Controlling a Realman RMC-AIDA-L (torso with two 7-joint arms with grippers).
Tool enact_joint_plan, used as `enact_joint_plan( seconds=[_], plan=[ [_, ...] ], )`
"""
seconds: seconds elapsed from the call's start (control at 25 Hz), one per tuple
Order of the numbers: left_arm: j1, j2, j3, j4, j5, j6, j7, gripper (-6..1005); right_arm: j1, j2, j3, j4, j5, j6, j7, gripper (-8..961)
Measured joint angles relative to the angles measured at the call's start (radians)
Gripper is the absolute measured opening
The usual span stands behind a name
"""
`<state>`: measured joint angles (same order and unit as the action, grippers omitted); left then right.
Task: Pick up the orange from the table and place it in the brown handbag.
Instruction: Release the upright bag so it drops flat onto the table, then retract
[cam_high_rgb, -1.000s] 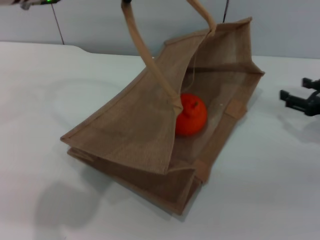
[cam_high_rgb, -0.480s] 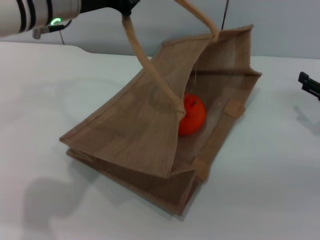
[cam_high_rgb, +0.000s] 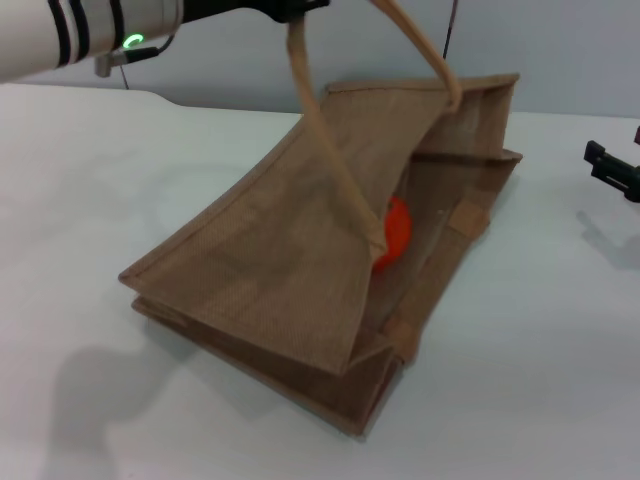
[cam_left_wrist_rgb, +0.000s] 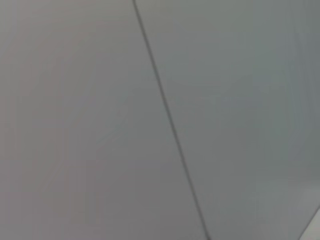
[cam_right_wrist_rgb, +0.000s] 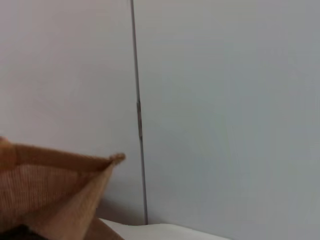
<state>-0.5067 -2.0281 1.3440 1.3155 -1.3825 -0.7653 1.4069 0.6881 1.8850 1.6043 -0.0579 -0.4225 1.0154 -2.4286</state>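
The brown handbag (cam_high_rgb: 290, 270) lies on the white table (cam_high_rgb: 120, 180) with its mouth facing right and its upper side lifted. My left gripper (cam_high_rgb: 285, 10) is at the top edge of the head view, opening to let go of one tan handle (cam_high_rgb: 325, 130). The orange (cam_high_rgb: 397, 232) sits inside the bag; only a sliver shows behind the lifted side. My right gripper (cam_high_rgb: 615, 170) is at the right edge, open and empty, apart from the bag. A bag corner (cam_right_wrist_rgb: 60, 190) shows in the right wrist view. The left wrist view shows only wall.
A grey wall (cam_high_rgb: 560, 50) with a dark seam stands behind the table. The handle's other end runs up from the bag's far side. Bare tabletop lies to the left and in front of the bag.
My left arm has moved right with the handle, and the bag's upper side has swung over, hiding most of the orange. My right gripper has drawn back toward the right edge.
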Motion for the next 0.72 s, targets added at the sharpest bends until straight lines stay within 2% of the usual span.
enact_joint_plan(
  seconds=[0.2, 0.48, 0.72],
  plan=[
    [-0.008, 0.001, -0.004, -0.028, -0.1, -0.055, 0.084, 771, 0.003, 0.002, 0.0, 0.0, 0.0, 0.0, 0.003, 806],
    [-0.009, -0.001, -0.035, -0.089, -0.288, -0.155, 0.244, 767, 0.003, 0.004, 0.003, 0.0, 0.002, 0.0, 0.001, 806],
    [-0.004, -0.005, -0.055, -0.108, -0.319, -0.179, 0.278, 763, 0.002, 0.006, 0.01, 0.0, 0.002, 0.002, -0.003, 805]
  ],
)
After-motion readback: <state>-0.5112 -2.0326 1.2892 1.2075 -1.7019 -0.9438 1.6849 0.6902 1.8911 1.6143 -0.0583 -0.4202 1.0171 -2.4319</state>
